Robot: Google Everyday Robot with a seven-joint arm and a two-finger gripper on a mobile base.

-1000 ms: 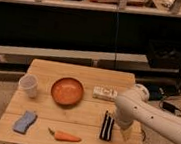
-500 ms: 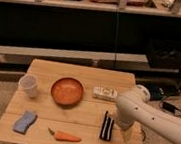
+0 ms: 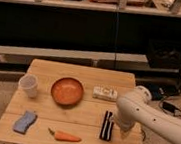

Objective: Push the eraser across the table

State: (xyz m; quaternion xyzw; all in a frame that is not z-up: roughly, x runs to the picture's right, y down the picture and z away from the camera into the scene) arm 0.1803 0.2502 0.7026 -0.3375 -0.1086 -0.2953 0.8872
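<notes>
The eraser (image 3: 107, 125), a small black block with two pale lengthwise stripes, lies on the light wooden slat table (image 3: 83, 75) near its front right corner, its long side pointing away from the front edge. My white arm reaches in from the right and bends down over the table's right side. The gripper (image 3: 124, 132) is above the table, just to the right of the eraser, largely hidden by the arm's bulk. I cannot tell whether it touches the eraser.
An orange bowl (image 3: 67, 91) sits mid-table. A white cup (image 3: 28, 85) stands at the left, a blue-grey sponge (image 3: 24, 121) at the front left, a carrot (image 3: 65, 136) at the front, and a white bottle (image 3: 104, 93) lies behind the eraser. Dark shelving stands behind the table.
</notes>
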